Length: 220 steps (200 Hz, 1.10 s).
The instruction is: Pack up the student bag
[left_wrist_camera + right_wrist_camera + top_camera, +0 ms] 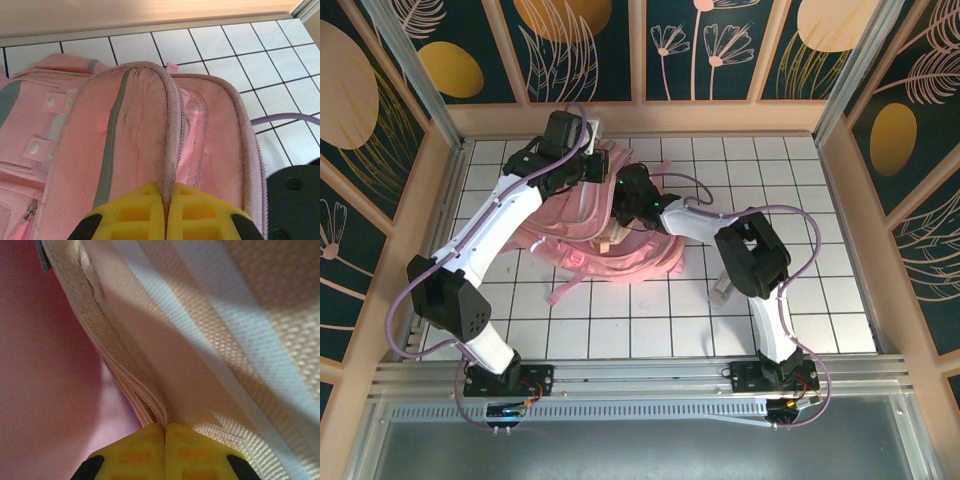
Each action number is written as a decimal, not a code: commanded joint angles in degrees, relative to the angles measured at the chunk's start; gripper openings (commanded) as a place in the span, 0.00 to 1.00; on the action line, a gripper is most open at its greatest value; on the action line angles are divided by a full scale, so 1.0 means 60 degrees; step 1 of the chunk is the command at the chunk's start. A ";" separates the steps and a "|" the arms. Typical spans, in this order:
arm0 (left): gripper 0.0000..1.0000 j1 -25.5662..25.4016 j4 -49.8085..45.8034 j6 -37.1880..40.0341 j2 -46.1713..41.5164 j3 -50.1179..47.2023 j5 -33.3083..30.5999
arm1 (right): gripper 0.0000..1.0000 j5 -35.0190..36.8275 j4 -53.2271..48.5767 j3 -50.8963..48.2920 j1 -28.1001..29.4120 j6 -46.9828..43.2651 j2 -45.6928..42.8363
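Note:
The student bag [630, 262], a soft pink backpack, lies on the white gridded table left of centre, with a strap [565, 290] trailing toward the near side. My left gripper [595, 165] is over the bag's far end. In the left wrist view it [167, 202] is shut on a raised fold of the bag [140, 125] beside a zip and a grey strip. My right gripper [620, 200] reaches in from the right onto the bag's middle. In the right wrist view it [165, 429] is shut on a stitched edge of the bag's pink fabric [200, 365].
A small pale object [722, 290] lies on the table under the right arm's elbow. Dark wood-framed panels stand at the back and sides of the table. A black part of the right arm [295, 200] and a purple cable [285, 118] sit close by the bag.

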 commanded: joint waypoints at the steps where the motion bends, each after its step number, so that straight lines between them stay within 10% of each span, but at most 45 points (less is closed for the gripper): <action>1: 0.00 0.0004 0.0877 -0.0138 0.0000 0.0675 0.0478 | 0.00 -0.0367 0.0866 0.0804 0.0032 0.1227 0.0172; 79: 0.00 0.0007 0.0617 -0.0004 0.0067 0.0787 0.0355 | 0.01 -0.0560 0.4115 0.0781 -0.0065 0.3470 0.1620; 119: 0.00 0.0011 0.0878 -0.0108 -0.0020 0.0460 0.0379 | 0.36 -0.0611 0.4594 -0.0594 -0.0183 0.3457 0.1113; 220: 0.00 0.0011 0.1916 -0.0181 -0.0558 -0.1225 0.0385 | 0.53 -0.2340 0.1300 -0.4881 -0.2244 -0.2021 -0.4069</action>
